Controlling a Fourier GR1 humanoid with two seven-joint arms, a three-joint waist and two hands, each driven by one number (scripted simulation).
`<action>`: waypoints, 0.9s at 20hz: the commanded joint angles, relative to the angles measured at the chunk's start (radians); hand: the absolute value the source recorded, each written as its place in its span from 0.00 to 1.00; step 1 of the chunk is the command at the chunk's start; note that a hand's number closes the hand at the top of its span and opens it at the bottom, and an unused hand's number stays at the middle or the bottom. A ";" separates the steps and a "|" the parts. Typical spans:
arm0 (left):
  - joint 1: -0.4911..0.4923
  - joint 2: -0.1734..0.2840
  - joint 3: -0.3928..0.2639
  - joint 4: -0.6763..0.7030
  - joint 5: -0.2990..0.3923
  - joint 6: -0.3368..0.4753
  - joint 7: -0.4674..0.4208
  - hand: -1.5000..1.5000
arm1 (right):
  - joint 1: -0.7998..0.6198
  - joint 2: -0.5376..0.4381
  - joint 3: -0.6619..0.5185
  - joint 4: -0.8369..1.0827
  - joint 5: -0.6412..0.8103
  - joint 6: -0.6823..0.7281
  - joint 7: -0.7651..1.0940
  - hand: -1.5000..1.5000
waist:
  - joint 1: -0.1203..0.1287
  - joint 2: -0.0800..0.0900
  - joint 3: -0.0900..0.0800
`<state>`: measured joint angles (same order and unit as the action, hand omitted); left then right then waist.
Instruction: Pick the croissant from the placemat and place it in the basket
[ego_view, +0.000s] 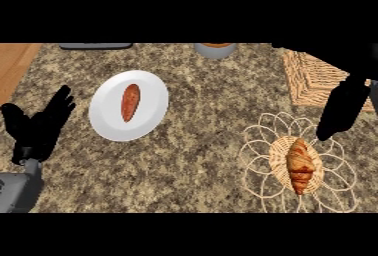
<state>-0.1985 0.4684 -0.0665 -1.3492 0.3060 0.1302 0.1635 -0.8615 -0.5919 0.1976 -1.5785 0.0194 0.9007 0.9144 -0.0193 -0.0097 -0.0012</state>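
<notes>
Place: a kitchen.
Surface: speckled granite counter (199, 150).
Setting: white plate (111, 125), woven placemat (258, 165), wicker basket (314, 75).

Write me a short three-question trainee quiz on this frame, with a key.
1. True or false: the croissant lies on the placemat.
2. What lies on the white plate? A) a sweet potato B) a spoon C) nothing
3. Which hand hangs just above the croissant?

Key:
1. True; it is not in the basket.
2. A, the sweet potato.
3. The right hand, fingers reaching left and thumb pointing down; the left hand rests open at the left edge.
</notes>
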 joint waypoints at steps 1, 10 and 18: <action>0.026 -0.028 -0.009 -0.010 -0.028 0.002 -0.026 0.50 | 0.100 -0.045 -0.065 -0.187 -0.079 0.020 0.151 0.00 | -0.004 0.000 0.001; 0.015 -0.039 0.029 -0.054 -0.029 -0.024 0.027 0.50 | 0.484 -0.015 -0.082 -0.345 0.227 -0.079 -0.174 0.00 | 0.020 0.010 0.003; -0.036 -0.069 0.032 0.006 -0.077 -0.030 0.020 0.50 | 0.607 0.068 -0.025 -0.208 0.512 -0.327 -0.475 0.00 | 0.022 0.014 0.002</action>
<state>-0.1971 0.4216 -0.0337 -1.3878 0.2465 0.1023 0.1924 -0.2919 -0.5779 0.1362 -1.8696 0.4048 0.7095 0.5660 -0.0004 0.0011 0.0012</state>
